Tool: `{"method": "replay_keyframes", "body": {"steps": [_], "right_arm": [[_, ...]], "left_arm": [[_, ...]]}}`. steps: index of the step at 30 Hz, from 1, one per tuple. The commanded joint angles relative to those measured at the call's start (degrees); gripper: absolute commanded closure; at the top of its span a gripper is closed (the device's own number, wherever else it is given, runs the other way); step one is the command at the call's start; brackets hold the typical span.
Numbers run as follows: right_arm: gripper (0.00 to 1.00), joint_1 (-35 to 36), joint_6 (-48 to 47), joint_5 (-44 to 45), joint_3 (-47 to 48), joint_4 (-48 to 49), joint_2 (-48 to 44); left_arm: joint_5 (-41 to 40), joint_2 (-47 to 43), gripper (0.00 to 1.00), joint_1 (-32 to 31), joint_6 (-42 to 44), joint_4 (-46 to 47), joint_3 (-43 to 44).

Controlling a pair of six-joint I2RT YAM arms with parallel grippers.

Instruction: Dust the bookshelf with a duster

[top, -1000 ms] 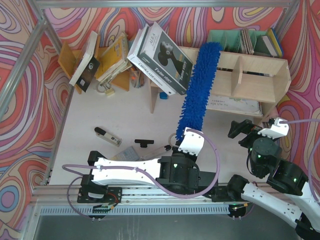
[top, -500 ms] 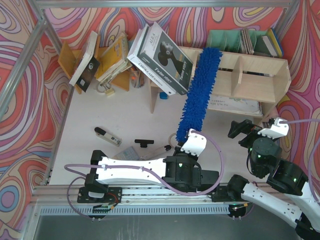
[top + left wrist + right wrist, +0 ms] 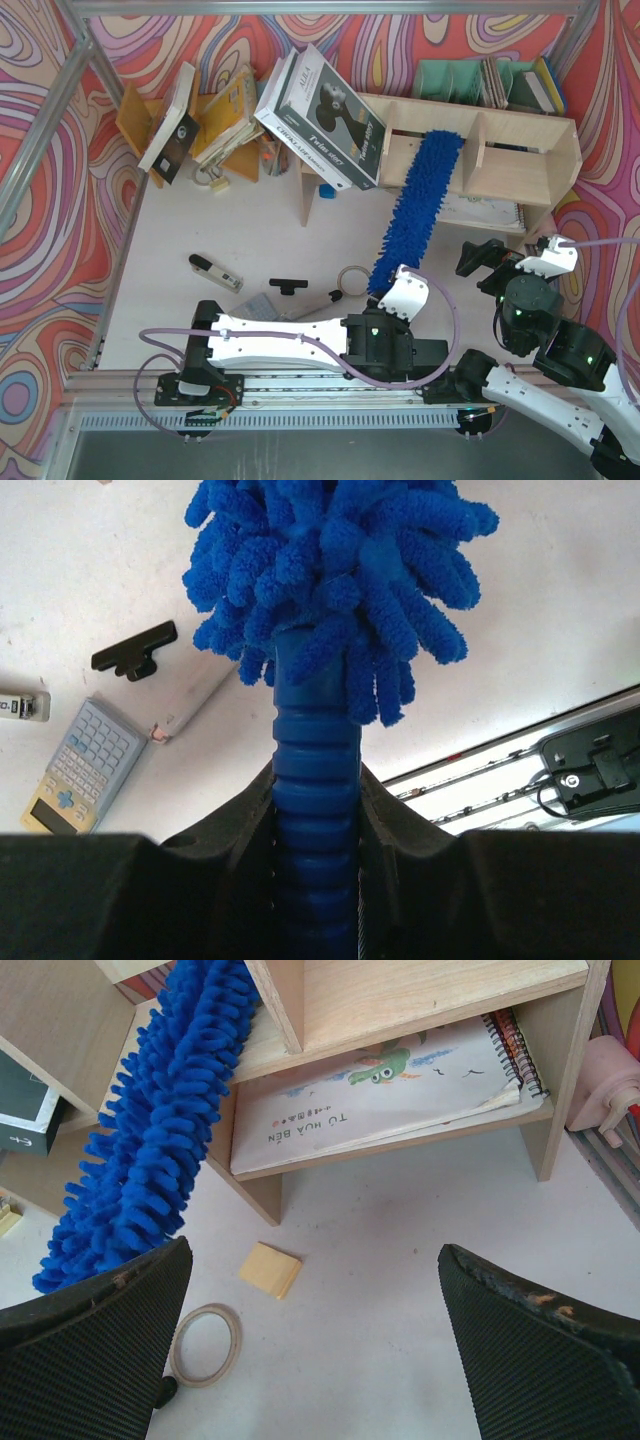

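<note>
The bright-blue fluffy duster (image 3: pixel 418 205) slants up from my left gripper (image 3: pixel 386 286) to the pale plywood bookshelf (image 3: pixel 520 172). Its tip lies on the shelf just left of an upright divider (image 3: pixel 478 140). In the left wrist view my gripper (image 3: pixel 316 780) is shut on the ribbed blue handle (image 3: pixel 316 730), below the shaggy head (image 3: pixel 330 570). My right gripper (image 3: pixel 487 268) hangs open in front of the shelf's right end, holding nothing. In its own view that gripper (image 3: pixel 315 1260) stands wide over the table, with the duster (image 3: pixel 160 1130) at upper left against the bookshelf (image 3: pixel 400 1000).
A large boxed item (image 3: pixel 320 115) leans on the shelf's left end, with loose books (image 3: pixel 200 120) beyond. A spiral notebook (image 3: pixel 380 1090) lies on the lower shelf. A tape ring (image 3: pixel 205 1345), yellow pad (image 3: pixel 270 1268), black clip (image 3: pixel 135 648) and calculator (image 3: pixel 80 780) lie on the table.
The left arm has shifted right and the duster has swung right. Its tip came down from the shelf's top edge to the board beside the divider. The right arm has not moved.
</note>
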Motion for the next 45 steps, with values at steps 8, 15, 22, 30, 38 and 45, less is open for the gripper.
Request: {"method": "replay_keyframes", "body": {"steps": [8, 15, 22, 30, 38, 45], "right_arm": [[0.01, 0.1, 0.8, 0.8, -0.2, -1.0, -0.7], [0.01, 0.0, 0.8, 0.7, -0.3, -0.9, -1.2], [0.01, 0.0, 0.5, 0.6, -0.2, -0.8, -0.5], [0.01, 0.1, 0.9, 1.1, -0.2, -1.1, -0.2], [0.01, 0.0, 2.1, 2.2, 0.2, -2.4, 0.3], [0.01, 0.0, 2.2, 2.3, 0.2, -2.4, 0.6]], "left_arm": [[-3.0, -2.2, 1.00, 0.3, 2.5, 2.5, -1.0], [-7.7, -4.2, 1.00, -0.2, 5.4, 2.5, 4.0], [-8.0, -5.0, 1.00, -1.3, 5.2, 3.3, 3.3], [-3.3, -4.7, 1.00, -1.3, 7.3, 5.2, -1.8], [4.1, -4.1, 1.00, -1.5, 7.8, 5.3, -6.5], [1.2, -3.0, 1.00, -1.7, 0.0, -2.7, -2.4]]}}
